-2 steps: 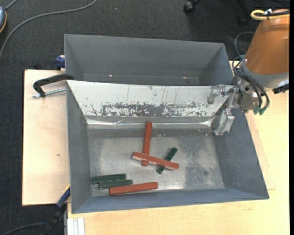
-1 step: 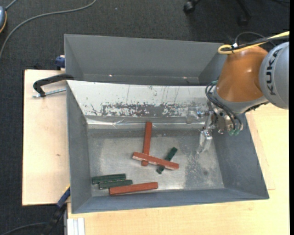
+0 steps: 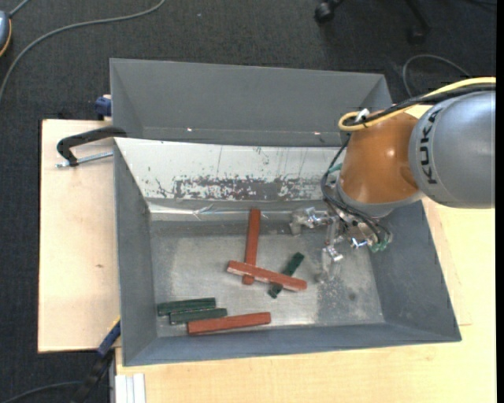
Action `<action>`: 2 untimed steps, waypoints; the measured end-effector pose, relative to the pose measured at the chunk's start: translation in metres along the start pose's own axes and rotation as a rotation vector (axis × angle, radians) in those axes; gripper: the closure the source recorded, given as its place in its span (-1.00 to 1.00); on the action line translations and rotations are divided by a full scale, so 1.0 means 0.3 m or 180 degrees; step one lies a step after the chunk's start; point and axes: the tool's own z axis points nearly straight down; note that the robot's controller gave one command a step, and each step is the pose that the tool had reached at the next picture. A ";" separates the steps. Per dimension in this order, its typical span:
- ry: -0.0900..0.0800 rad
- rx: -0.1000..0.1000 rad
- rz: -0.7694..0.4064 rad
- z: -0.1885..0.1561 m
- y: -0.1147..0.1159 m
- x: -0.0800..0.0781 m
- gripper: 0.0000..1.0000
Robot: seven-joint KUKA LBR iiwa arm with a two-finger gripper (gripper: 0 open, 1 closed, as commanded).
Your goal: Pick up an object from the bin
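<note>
Crossed red sticks [image 3: 251,271]; scuffed grey bin [image 3: 131,260]

Chunky silver-grey arm [image 3: 466,153] with black KUKA lettering [image 3: 424,149], a glossy orange cover [image 3: 378,167] on the wrist, yellow and black cables [image 3: 398,106] over it, and a spindly bare-metal gripper [image 3: 332,256].

floor: dark carpet [image 3: 236,31] | cable [image 3: 79,27] top left | chair base [image 3: 378,9] top right
</note>
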 end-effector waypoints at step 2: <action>-0.0020 0.0014 -0.1160 -0.006 0.176 -0.069 1.00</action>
